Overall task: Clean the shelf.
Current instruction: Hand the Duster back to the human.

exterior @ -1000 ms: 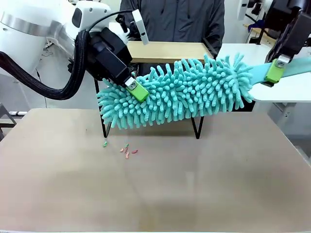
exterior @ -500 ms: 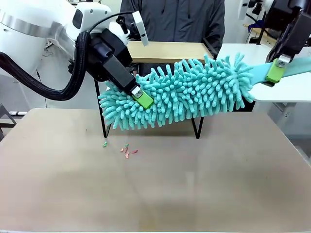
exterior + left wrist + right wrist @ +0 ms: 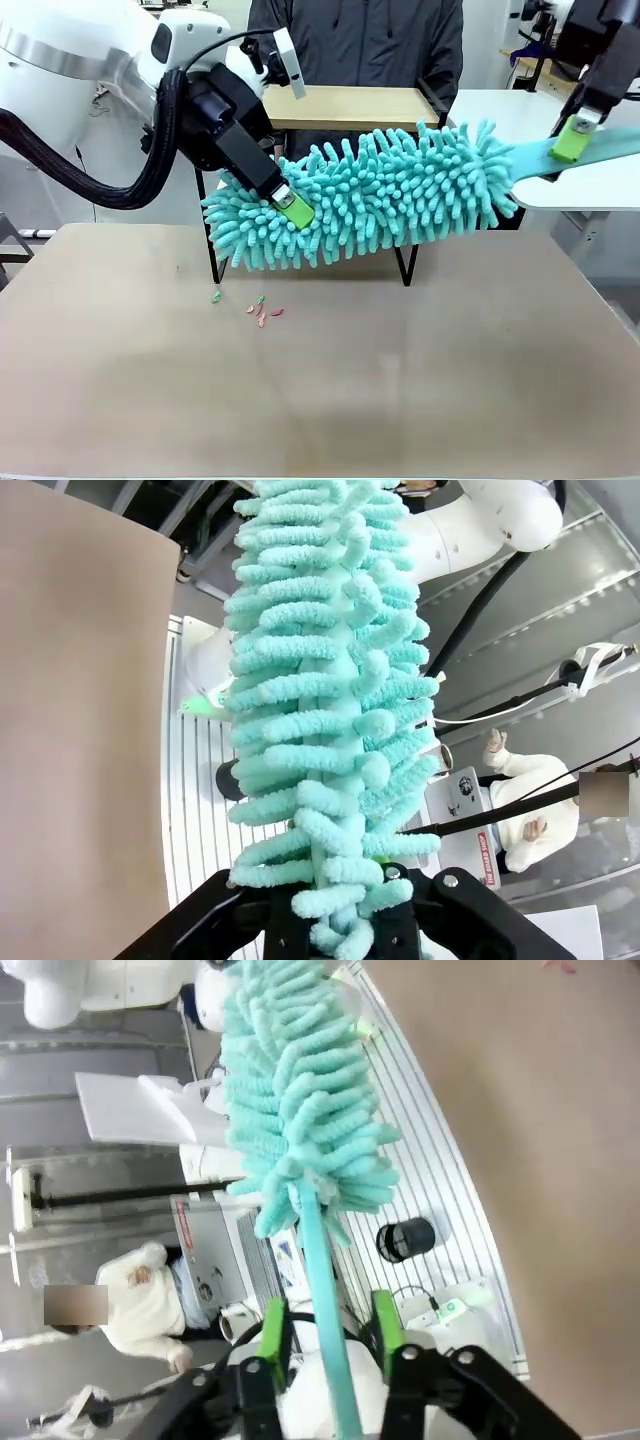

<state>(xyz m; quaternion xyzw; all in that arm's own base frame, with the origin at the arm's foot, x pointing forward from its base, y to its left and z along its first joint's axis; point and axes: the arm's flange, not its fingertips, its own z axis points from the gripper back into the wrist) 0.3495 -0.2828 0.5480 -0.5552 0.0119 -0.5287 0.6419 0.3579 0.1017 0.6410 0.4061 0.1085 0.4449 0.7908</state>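
The shelf (image 3: 345, 106) stands at the table's far side, the visible part of its top wooden board bare and its black legs (image 3: 406, 266) showing below. A fluffy teal duster (image 3: 370, 195) hangs across its front, hiding the lower board. My left gripper (image 3: 291, 206) is shut on the duster's left end, and the strands (image 3: 320, 710) rise from my left gripper (image 3: 340, 932) in the left wrist view. My right gripper (image 3: 570, 139) is open around the flat teal handle (image 3: 322, 1280), which runs up from between my right gripper's (image 3: 330, 1338) green pads to the duster head (image 3: 295, 1090).
Small pink and green scraps (image 3: 262, 312) lie on the tan table (image 3: 330, 390) in front of the shelf's left leg. A person in a dark jacket (image 3: 370, 40) stands behind the shelf. A white side table (image 3: 590, 185) is at the right.
My left gripper has slid a little right and down along the duster's end. My right gripper has risen slightly, lifting the handle end.
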